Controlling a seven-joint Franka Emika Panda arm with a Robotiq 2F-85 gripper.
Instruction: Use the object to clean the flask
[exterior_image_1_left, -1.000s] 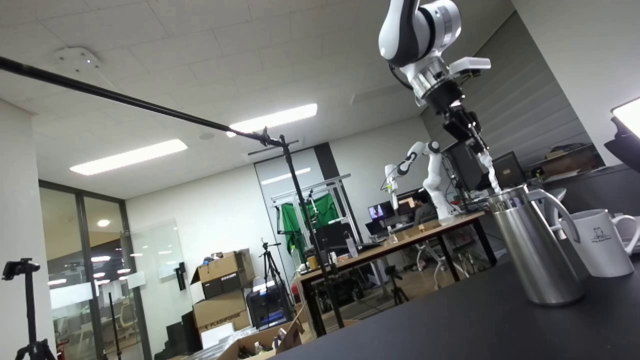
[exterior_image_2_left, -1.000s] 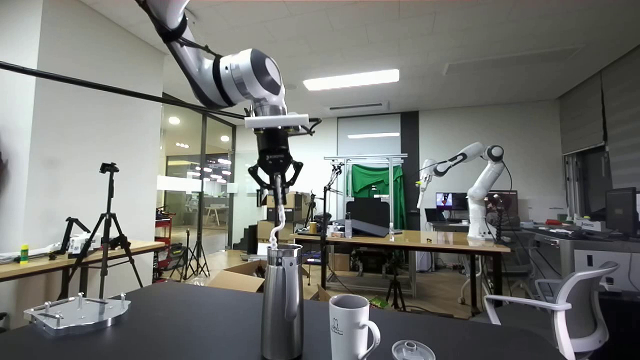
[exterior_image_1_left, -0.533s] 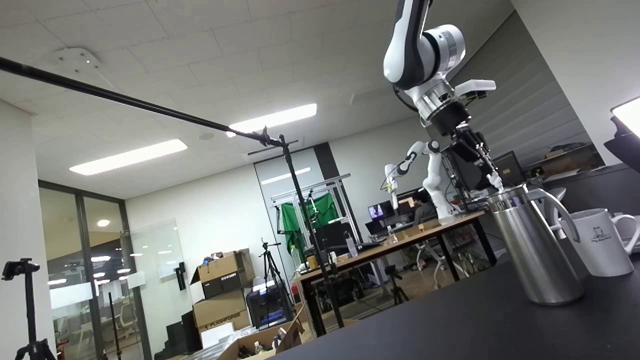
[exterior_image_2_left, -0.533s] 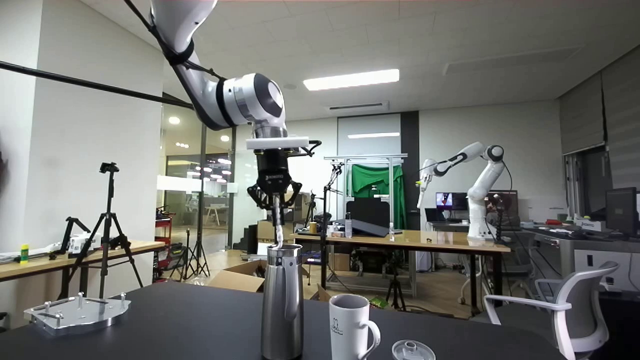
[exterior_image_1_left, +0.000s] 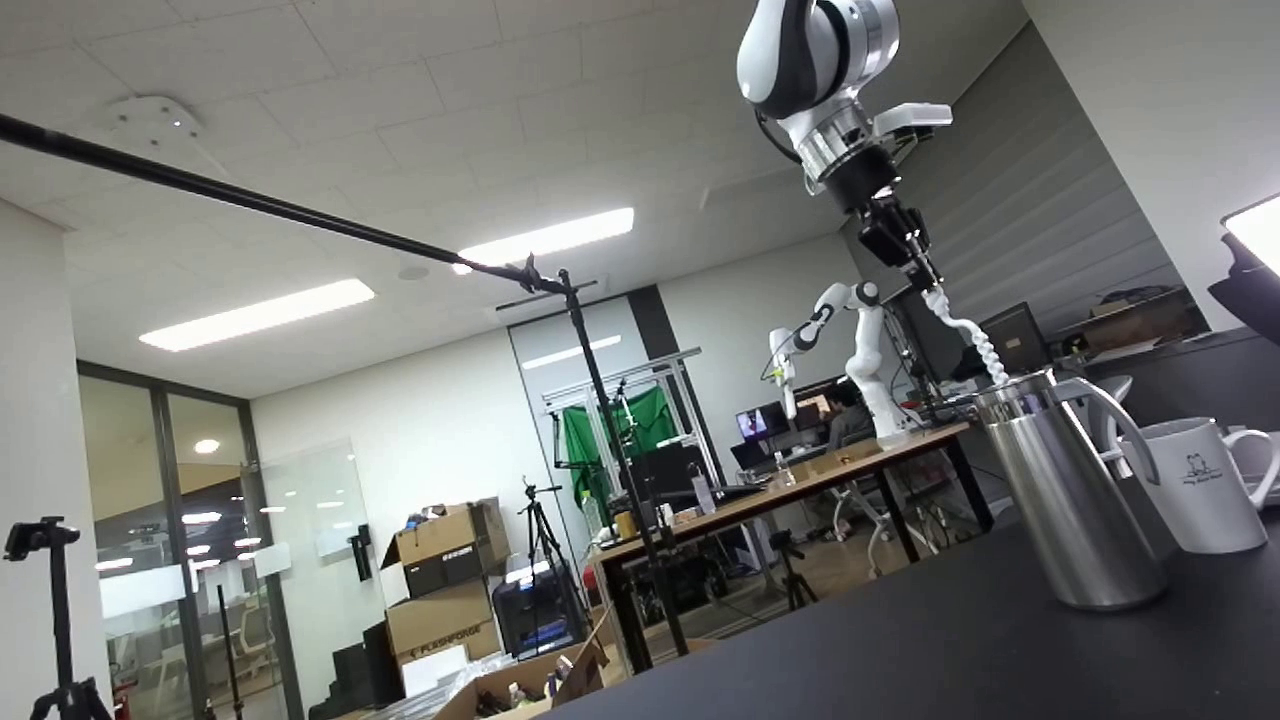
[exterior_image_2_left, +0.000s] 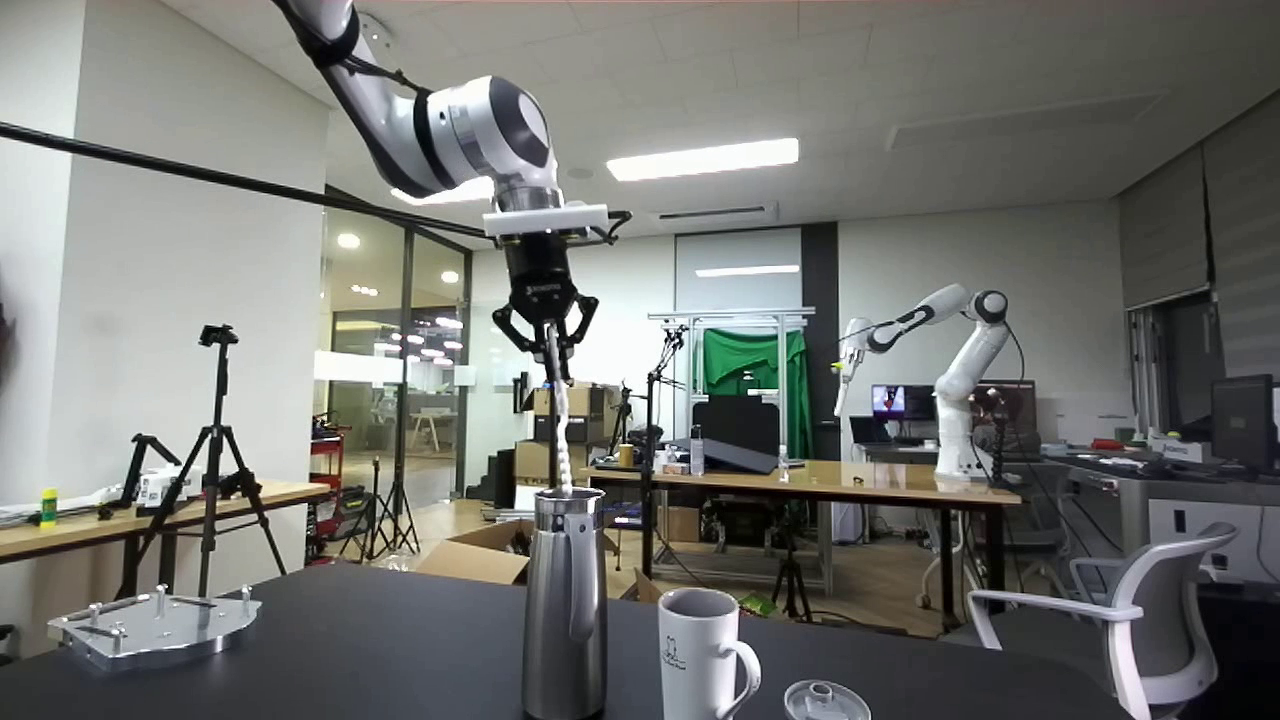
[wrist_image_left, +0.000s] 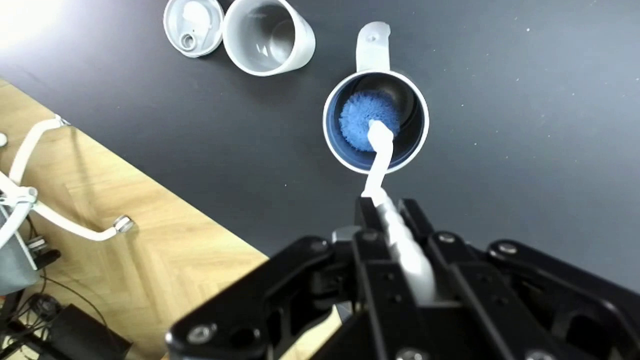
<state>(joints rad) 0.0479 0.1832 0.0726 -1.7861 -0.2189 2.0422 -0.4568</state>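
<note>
The object, a white twisted-handled brush (wrist_image_left: 379, 162), runs down from my gripper (wrist_image_left: 390, 204) into the mouth of the flask. Its blue bristle head (wrist_image_left: 367, 117) shows inside the flask in the wrist view, toward the left of the opening. My gripper is shut on the upper handle, which lies between both fingers. In both exterior views the brushed-silver flask (exterior_image_2_left: 565, 630) stands upright on the dark table, and a long stretch of white handle (exterior_image_1_left: 970, 330) is exposed between rim and gripper. The flask's lower inside is hidden.
A white mug (exterior_image_2_left: 695, 650) stands close beside the flask, with a clear-looking lid (exterior_image_2_left: 824, 702) next to it. The flask's handle (wrist_image_left: 373, 50) sticks out on the mug's side. On the left of the dark table (exterior_image_2_left: 400, 630) lies a metal plate with posts (exterior_image_2_left: 160, 635).
My gripper first went down toward the flask's mouth, then rose above its earlier height, shifting slightly sideways. More of the white handle shows above the rim. Flask and mug stayed put.
</note>
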